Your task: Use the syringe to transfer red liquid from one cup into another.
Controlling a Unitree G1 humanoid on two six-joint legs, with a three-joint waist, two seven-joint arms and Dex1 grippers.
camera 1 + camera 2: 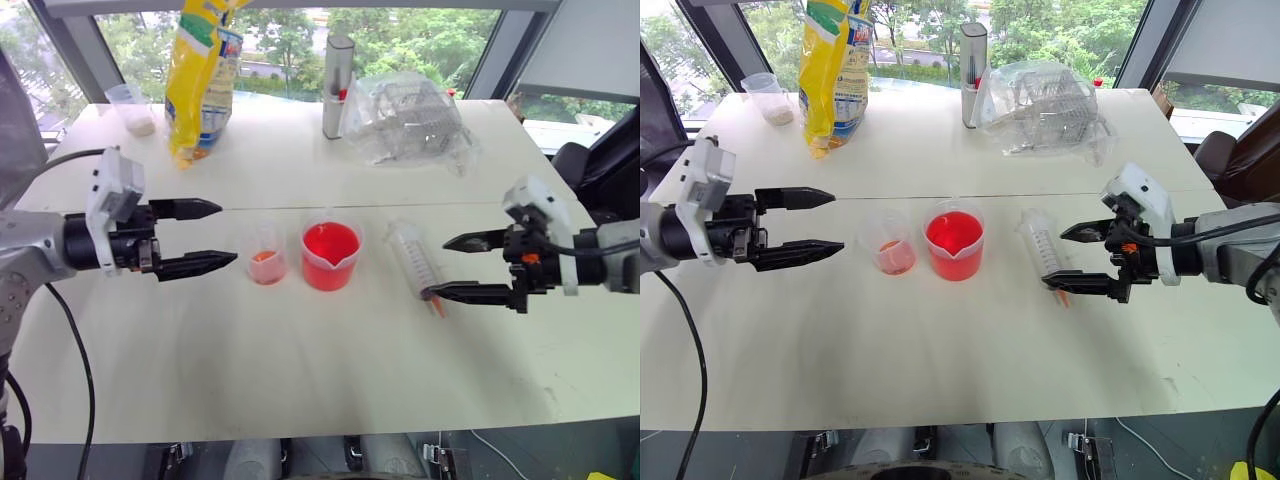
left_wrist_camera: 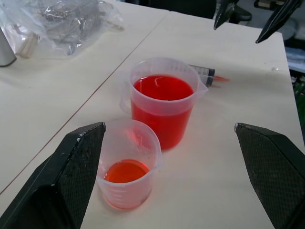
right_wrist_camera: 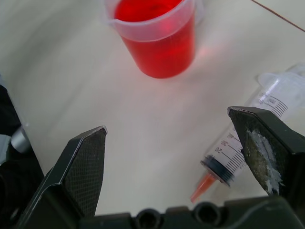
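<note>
A wide spouted beaker (image 1: 330,256) full of red liquid (image 2: 163,89) stands mid-table. Just left of it is the smaller clear cup (image 1: 265,256) with a little orange-red at its bottom. The clear syringe (image 1: 414,262) lies flat to the beaker's right, its orange tip (image 3: 203,186) toward the near edge. My left gripper (image 1: 218,235) hovers open left of the small cup, pointing at it. On the other side, my right gripper (image 1: 447,266) is open and empty, its fingertips just right of the syringe's tip end.
At the back of the white table (image 1: 300,370) are a yellow bag (image 1: 200,75), a clear cup with whitish powder (image 1: 133,108), a tall grey cylinder (image 1: 337,85) and a crumpled clear plastic bag (image 1: 410,115). A seam runs across the tabletop behind the cups.
</note>
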